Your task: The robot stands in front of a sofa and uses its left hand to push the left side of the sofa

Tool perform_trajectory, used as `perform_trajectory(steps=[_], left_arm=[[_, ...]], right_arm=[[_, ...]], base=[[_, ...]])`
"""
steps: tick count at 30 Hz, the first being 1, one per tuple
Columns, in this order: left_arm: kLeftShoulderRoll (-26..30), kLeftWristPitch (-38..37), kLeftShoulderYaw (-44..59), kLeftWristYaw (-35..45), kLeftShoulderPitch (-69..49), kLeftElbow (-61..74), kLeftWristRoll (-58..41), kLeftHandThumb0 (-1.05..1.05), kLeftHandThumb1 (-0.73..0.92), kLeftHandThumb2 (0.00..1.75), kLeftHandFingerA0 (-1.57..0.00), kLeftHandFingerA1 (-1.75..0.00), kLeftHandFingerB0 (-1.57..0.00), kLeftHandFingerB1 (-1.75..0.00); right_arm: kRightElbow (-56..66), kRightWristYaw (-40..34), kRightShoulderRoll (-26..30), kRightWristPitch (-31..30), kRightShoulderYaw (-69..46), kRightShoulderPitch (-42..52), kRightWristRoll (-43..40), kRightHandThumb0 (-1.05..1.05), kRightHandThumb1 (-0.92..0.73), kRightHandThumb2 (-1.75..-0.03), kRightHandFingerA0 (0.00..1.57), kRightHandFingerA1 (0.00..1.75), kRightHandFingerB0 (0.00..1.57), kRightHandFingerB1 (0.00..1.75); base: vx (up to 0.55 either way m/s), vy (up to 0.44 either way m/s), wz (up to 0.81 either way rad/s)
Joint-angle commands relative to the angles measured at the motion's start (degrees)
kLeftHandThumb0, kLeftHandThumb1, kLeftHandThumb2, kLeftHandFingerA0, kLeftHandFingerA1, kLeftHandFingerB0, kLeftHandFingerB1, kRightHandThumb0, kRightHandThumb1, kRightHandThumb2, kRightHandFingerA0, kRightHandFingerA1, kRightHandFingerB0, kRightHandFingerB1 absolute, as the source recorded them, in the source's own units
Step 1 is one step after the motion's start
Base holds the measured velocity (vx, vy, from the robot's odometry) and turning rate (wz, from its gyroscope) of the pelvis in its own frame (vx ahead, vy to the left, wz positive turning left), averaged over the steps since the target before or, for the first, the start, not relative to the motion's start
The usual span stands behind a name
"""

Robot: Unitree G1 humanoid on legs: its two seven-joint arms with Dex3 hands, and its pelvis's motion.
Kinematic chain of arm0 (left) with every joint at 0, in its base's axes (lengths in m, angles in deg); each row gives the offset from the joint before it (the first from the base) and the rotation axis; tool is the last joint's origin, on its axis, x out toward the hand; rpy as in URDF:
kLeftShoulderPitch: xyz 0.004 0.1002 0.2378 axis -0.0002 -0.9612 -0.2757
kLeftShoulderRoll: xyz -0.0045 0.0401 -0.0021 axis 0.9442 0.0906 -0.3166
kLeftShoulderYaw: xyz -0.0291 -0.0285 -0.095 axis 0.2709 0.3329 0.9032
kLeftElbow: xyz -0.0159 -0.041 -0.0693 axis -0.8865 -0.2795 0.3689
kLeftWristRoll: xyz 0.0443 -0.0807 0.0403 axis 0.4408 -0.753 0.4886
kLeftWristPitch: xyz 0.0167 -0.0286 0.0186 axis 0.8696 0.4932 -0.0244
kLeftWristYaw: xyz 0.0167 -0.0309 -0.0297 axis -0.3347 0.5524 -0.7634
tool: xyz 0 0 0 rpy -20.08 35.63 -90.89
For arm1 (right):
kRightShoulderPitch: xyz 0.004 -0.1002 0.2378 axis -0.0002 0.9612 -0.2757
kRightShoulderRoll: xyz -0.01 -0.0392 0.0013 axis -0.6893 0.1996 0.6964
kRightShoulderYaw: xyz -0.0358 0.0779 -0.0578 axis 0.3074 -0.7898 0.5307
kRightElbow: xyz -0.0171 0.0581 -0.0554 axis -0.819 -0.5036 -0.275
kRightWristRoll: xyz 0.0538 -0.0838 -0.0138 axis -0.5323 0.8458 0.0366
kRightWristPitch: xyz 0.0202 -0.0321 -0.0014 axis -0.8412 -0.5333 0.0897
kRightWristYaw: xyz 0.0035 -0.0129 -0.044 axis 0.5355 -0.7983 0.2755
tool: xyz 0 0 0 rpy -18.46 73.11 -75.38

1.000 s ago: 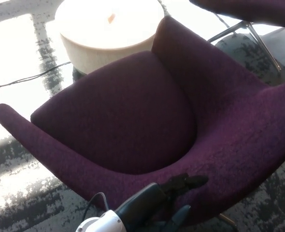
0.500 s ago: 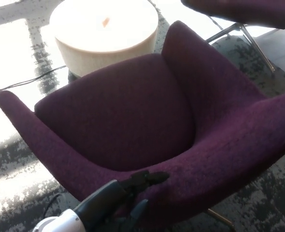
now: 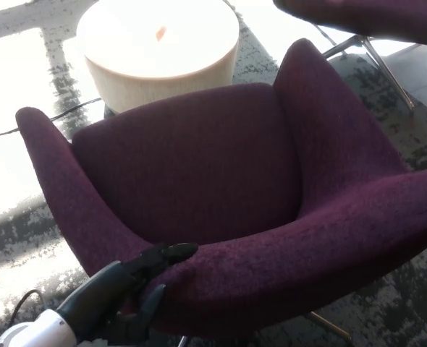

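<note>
While the head camera looked down, a purple sofa filled most of the picture. It was a one-seat piece covered in rough, dark plum cloth, with a rounded seat cushion sunk inside a curved shell. One arm of the shell rose at picture left and ended in a blunt tip, and the other rose at upper right; the thick back rim ran along the bottom and right of the picture, nearest the camera. A thin metal leg showed under it at the lower right. Its open front pointed away from the camera, toward the top of the picture and slightly left, and its longest line ran from the left tip across to the right edge.

It stood on a mottled grey and white carpet, just in front of a round cream table at the top. A black cable lay on the floor at left. Part of a second purple seat on metal legs showed at the top right.

The robot's left hand came in from the lower left and pressed against the outside of the back rim, its fingers spread apart, one lying on top of the rim and another below it, gripping nothing.
</note>
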Motion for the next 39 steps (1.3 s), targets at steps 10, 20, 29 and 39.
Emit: perform_trajectory(steps=[10, 20, 29, 39], left_arm=[[2.63, -1.74, 3.04, 4.37, -1.98, -9.74, -0.68, -0.86, 0.91, 0.81, -0.04, -0.26, -0.05, -0.23], [5.95, -4.15, 10.98, 5.80, -1.84, -16.08, -4.13, -0.87, 0.81, 1.18, -0.05, -0.41, -0.13, -0.31], [7.40, -8.07, 16.31, 5.40, -0.55, -24.01, -5.06, -0.81, 0.77, 1.16, -0.10, -0.44, -0.03, -0.36], [9.48, -11.79, 22.16, 7.79, 2.08, -34.19, -7.33, -0.85, 0.92, 0.76, -0.12, -0.31, -0.11, -0.24]], right_arm=[[-0.46, -0.33, 0.94, -0.78, -0.32, 0.06, -0.18, -1.05, -0.70, -1.36, 0.01, 0.79, 0.00, 0.62], [-0.34, -0.15, 0.80, -0.36, 0.03, 0.26, 0.12, -1.05, -0.71, -1.36, 0.01, 0.81, 0.00, 0.63], [-0.40, -0.16, 0.70, -0.66, 0.02, 0.47, 0.04, -1.05, -0.72, -1.37, 0.01, 0.80, 0.00, 0.61], [-0.25, -0.22, 0.63, -0.94, -0.21, 0.50, -0.13, -1.05, -0.71, -1.36, 0.02, 0.80, 0.00, 0.60]], base=[[0.00, 0.000, 0.00], [0.00, 0.000, 0.00], [0.00, 0.000, 0.00], [0.00, -0.001, 0.01]])
